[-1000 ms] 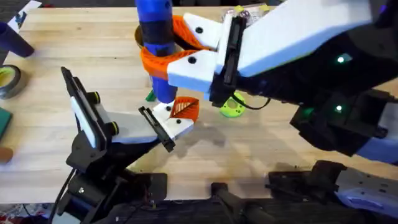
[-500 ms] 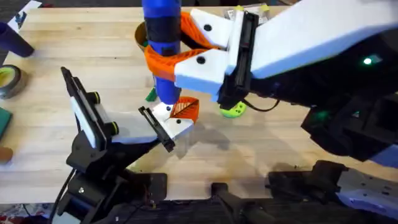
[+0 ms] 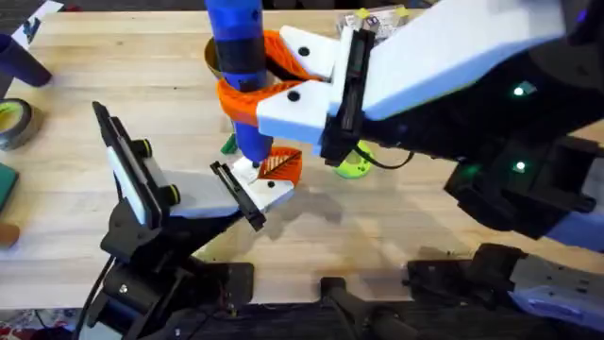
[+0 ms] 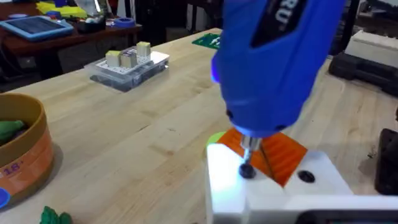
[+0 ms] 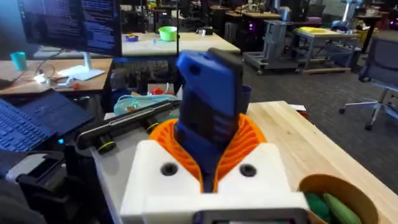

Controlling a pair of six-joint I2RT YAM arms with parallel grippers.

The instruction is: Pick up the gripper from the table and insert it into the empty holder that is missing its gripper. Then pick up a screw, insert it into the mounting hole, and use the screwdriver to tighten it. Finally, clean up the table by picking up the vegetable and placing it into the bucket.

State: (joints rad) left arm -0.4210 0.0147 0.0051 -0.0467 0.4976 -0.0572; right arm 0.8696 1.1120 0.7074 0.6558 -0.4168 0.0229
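My right gripper (image 3: pixel 247 83) is shut on the blue screwdriver (image 3: pixel 236 42), held upright between its ribbed orange jaws and also seen from the right wrist (image 5: pixel 208 134). The screwdriver's bit (image 4: pixel 249 149) rests on a black screw (image 4: pixel 247 171) in the white holder (image 3: pixel 257 187) at the end of my left arm. The small orange ribbed gripper (image 3: pixel 280 165) sits in that holder (image 4: pixel 273 155). A green vegetable (image 3: pixel 228 144) lies on the table (image 3: pixel 396 217) just beyond the holder. The bucket (image 4: pixel 28 158) stands behind the screwdriver with green vegetables inside (image 5: pixel 329 208).
A lime-green round part (image 3: pixel 354 166) lies right of the holder. A clear box of small parts (image 4: pixel 127 62) sits at the far edge. A tape roll (image 3: pixel 13 123) and a dark blue object (image 3: pixel 24 61) are at the far left.
The right gripper with the screwdriver swung slightly to the right, then came back left. The bit stays over the holder, and the left arm has not moved.
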